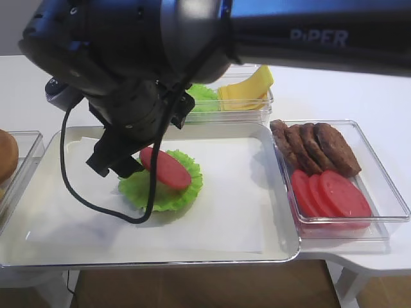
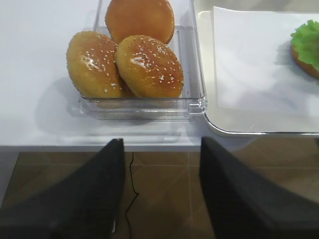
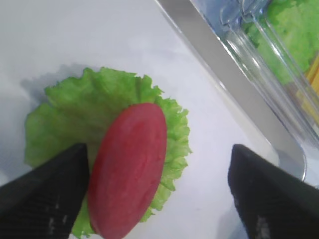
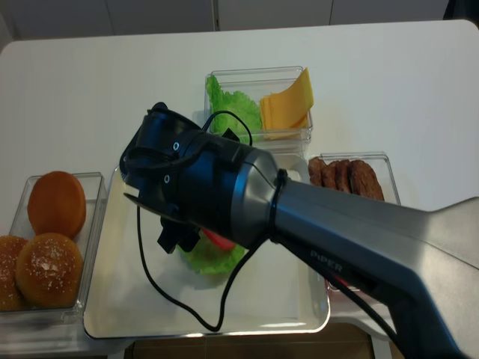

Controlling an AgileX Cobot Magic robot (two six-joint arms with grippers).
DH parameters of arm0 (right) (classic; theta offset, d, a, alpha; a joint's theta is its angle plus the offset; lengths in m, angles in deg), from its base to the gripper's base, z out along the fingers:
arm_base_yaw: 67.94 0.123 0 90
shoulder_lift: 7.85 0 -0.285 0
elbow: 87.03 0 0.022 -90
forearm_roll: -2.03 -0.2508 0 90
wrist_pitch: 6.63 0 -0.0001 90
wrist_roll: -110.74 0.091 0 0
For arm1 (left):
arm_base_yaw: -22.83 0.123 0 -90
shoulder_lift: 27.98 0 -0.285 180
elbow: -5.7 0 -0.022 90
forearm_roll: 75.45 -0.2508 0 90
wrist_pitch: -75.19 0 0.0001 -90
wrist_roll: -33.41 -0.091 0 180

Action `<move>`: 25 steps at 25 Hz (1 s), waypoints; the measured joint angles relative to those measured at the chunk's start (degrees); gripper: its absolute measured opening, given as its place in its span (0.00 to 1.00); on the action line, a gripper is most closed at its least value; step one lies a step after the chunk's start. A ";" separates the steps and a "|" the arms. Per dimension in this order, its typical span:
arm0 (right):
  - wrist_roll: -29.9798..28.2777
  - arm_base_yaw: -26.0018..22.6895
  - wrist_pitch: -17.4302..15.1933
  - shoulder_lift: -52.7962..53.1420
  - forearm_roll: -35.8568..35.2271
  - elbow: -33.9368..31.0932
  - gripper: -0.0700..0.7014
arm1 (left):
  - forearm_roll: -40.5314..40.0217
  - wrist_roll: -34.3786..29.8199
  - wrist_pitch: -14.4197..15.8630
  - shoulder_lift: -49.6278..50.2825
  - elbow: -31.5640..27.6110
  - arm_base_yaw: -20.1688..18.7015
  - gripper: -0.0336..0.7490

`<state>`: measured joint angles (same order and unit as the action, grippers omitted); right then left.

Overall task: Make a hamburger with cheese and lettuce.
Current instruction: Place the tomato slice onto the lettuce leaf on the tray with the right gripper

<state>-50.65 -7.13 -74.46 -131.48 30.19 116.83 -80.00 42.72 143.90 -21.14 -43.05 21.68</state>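
The hamburger is a ruffled lettuce (image 1: 157, 191) leaf on a brown base on the paper-lined tray (image 1: 192, 262), with a red tomato slice (image 1: 166, 168) lying a little tilted on it. My right gripper (image 3: 159, 199) hovers just over this stack, open wide. One of its fingers (image 3: 45, 194) is close beside the tomato slice (image 3: 128, 169); the other stands far off over bare paper. Nothing is held. The cheese (image 1: 247, 86) slices stand in a clear box behind the tray. My left gripper (image 2: 162, 199) is open and empty, over the floor in front of the table edge.
Two sesame buns (image 2: 144, 64) and a plain one lie in a clear box left of the tray. On the right, a clear box (image 1: 385, 218) holds brown patties (image 1: 314, 147) and tomato slices (image 1: 331, 192). More green leaves (image 1: 202, 96) sit beside the cheese. The right arm's cable (image 1: 96, 205) loops over the tray.
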 joint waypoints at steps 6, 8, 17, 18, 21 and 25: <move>0.00 0.00 1.60 0.00 -4.28 0.00 0.96 | 0.00 0.00 0.00 0.00 0.00 0.00 0.51; 0.00 0.00 2.08 0.00 -4.96 0.00 0.96 | 0.00 0.00 0.00 0.00 0.00 0.00 0.51; -0.17 0.00 2.20 0.00 -5.07 0.00 0.96 | 0.00 0.00 0.00 0.00 0.00 0.00 0.51; -0.43 0.00 2.27 0.00 -5.07 0.00 0.96 | 0.00 0.00 0.00 0.00 0.00 0.00 0.51; -2.24 -0.11 2.32 0.11 -5.67 0.00 0.94 | 0.00 0.00 0.00 0.00 0.00 0.00 0.51; -4.76 -2.61 2.32 1.15 -12.49 0.27 0.89 | 0.00 0.00 0.00 0.00 0.00 0.00 0.51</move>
<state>-55.41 -9.74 -72.13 -130.33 17.70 117.10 -80.00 42.72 143.90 -21.14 -43.05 21.68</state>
